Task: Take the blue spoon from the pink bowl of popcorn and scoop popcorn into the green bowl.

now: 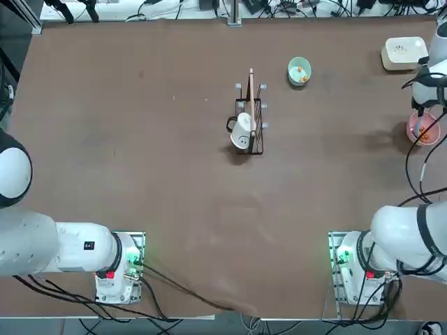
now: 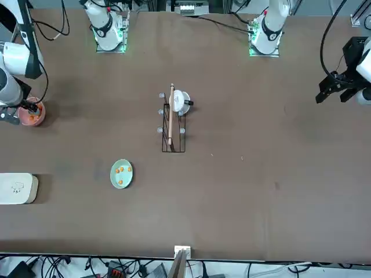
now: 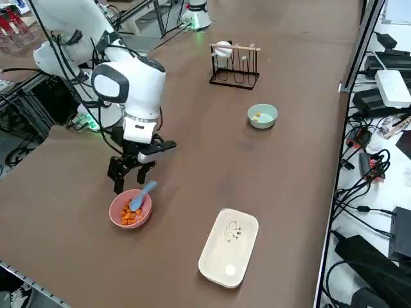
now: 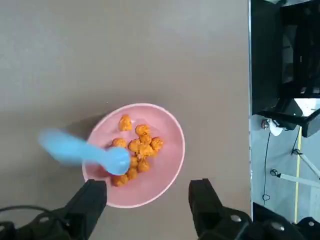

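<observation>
Blue spoon [image 4: 82,151], smooth plastic and blurred, lies in the round pink bowl [image 4: 167,165] on crumbly orange popcorn [image 4: 137,149], just below the right end effector [image 4: 148,206], fingers spread, holding nothing; handle overhangs the rim.

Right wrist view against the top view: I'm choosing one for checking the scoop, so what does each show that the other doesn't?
Only the wrist view clearly shows the blue spoon lying in the popcorn and the open right gripper above it. Only the top view shows the green bowl, holding a few pieces. Both show the pink bowl.
</observation>
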